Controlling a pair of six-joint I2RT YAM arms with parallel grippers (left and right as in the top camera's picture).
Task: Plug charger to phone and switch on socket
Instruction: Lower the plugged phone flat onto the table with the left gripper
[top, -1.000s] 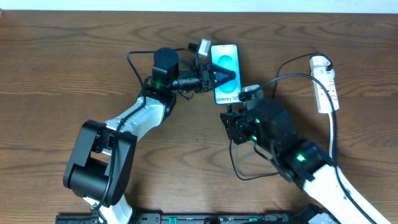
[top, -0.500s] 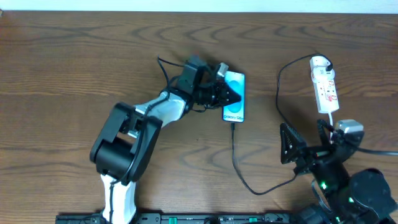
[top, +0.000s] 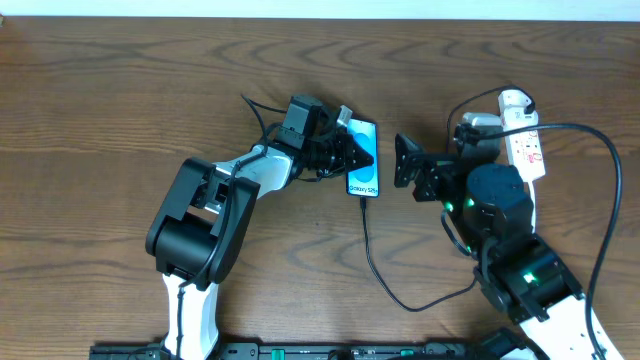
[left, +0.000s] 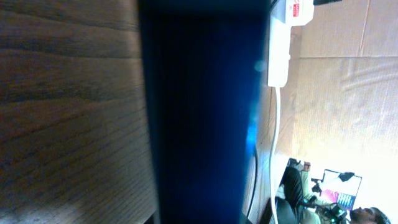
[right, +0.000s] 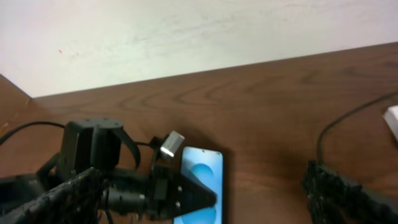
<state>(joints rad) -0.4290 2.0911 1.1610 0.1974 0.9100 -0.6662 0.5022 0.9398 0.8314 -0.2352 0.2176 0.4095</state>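
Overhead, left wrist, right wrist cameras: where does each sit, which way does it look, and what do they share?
Overhead: above the table, looking straight down on the left claw, the right claw, the phone, the charger and the socket.
Left wrist: on the left wrist, hard against the phone, facing the socket beyond; none of its claw is distinguishable.
Right wrist: high, facing the far wall; its own fingers frame the left claw on the phone.
Shared: all three show the phone.

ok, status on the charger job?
Left gripper over phone, grip unclear. Right gripper open, empty, between phone and socket. Charger cable runs into phone's lower end. Socket switch state unreadable.
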